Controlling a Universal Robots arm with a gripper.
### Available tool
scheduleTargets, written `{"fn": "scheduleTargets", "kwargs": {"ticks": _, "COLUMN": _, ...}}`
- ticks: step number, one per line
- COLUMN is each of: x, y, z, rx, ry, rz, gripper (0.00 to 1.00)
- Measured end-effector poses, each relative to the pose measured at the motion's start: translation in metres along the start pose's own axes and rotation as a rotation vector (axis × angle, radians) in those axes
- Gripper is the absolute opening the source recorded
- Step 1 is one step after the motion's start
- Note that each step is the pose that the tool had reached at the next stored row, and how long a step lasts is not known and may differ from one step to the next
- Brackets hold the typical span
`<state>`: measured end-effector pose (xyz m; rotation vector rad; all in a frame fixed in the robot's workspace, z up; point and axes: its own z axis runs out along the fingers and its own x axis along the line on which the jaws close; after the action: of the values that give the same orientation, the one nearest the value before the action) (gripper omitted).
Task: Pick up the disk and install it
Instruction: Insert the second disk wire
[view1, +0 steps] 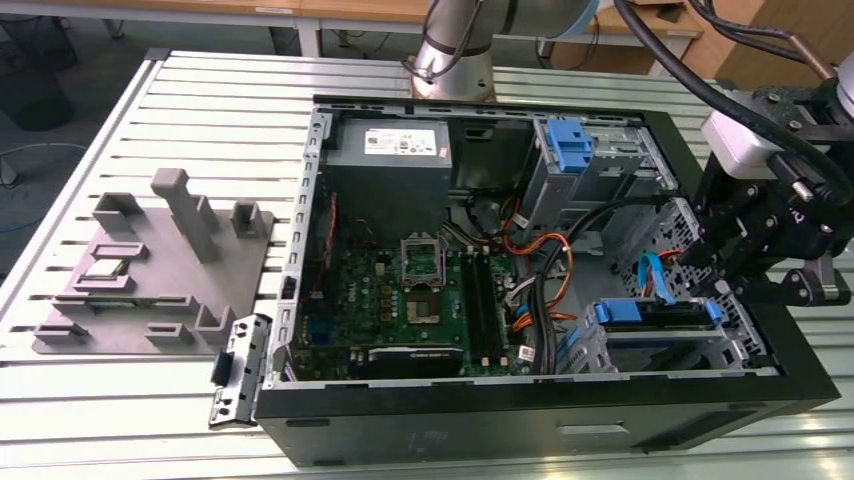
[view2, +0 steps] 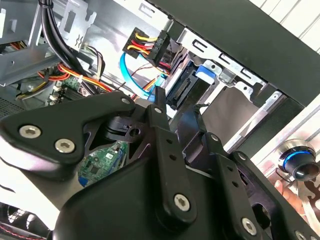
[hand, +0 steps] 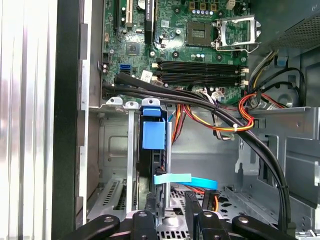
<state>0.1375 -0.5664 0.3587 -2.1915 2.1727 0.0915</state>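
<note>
The disk (view1: 654, 315) sits edge-up in the drive bay at the front corner of the open computer case, on the exterior view's right, with blue rails on both ends. In the first wrist view its dark edge (hand: 150, 167) runs down below a blue rail tab (hand: 152, 134). The second wrist view shows the disk (view2: 182, 89) in the bay under a bundle of cable plugs. My gripper (view1: 714, 265) hangs just above the bay inside the case. Its fingers stand apart beside the disk's end, and the gripper (hand: 171, 197) is open with only the bay's metal wall between them.
A blue flat cable (hand: 185, 180) and orange, yellow and black wire bundles (hand: 235, 117) cross close to the bay. The motherboard (view1: 414, 290), a grey metal box (view1: 387, 140) and a tall blue latch (view1: 570, 145) fill the case. A grey fixture plate (view1: 147, 290) lies on the exterior view's left.
</note>
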Motion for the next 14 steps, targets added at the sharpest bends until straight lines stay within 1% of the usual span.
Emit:
{"fn": "scheduleTargets", "kwargs": {"ticks": 9, "x": 0.0, "y": 0.0, "z": 0.0, "rx": -0.0006, "ry": -0.0001, "rz": 0.0, "gripper": 0.37}}
{"fn": "scheduleTargets", "kwargs": {"ticks": 12, "x": -0.0019, "y": 0.0, "z": 0.0003, "rx": -0.0006, "ry": -0.0001, "rz": 0.0, "gripper": 0.37}}
{"fn": "scheduleTargets", "kwargs": {"ticks": 14, "x": -0.0044, "y": 0.0, "z": 0.0007, "rx": -0.0006, "ry": 0.0, "rz": 0.0, "gripper": 0.37}}
